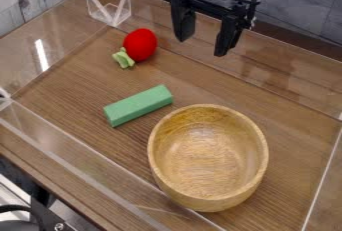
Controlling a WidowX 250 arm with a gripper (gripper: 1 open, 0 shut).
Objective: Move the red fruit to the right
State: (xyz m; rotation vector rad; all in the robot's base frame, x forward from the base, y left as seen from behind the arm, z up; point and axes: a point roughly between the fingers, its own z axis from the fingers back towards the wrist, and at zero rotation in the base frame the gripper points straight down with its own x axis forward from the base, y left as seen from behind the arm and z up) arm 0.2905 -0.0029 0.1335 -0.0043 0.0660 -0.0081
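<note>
The red fruit (139, 43) is a small bright-red ball with a pale green stem at its lower left, lying on the wooden table toward the back left. My gripper (201, 35) hangs pointing down just right of it and a little behind, raised off the surface. Its two black fingers (178, 22) stand apart with nothing between them. A clear gap separates the fruit from the nearest finger.
A flat green block (139, 105) lies in front of the fruit. A large wooden bowl (249, 133) sits at the front right. Clear acrylic walls (107, 8) ring the table.
</note>
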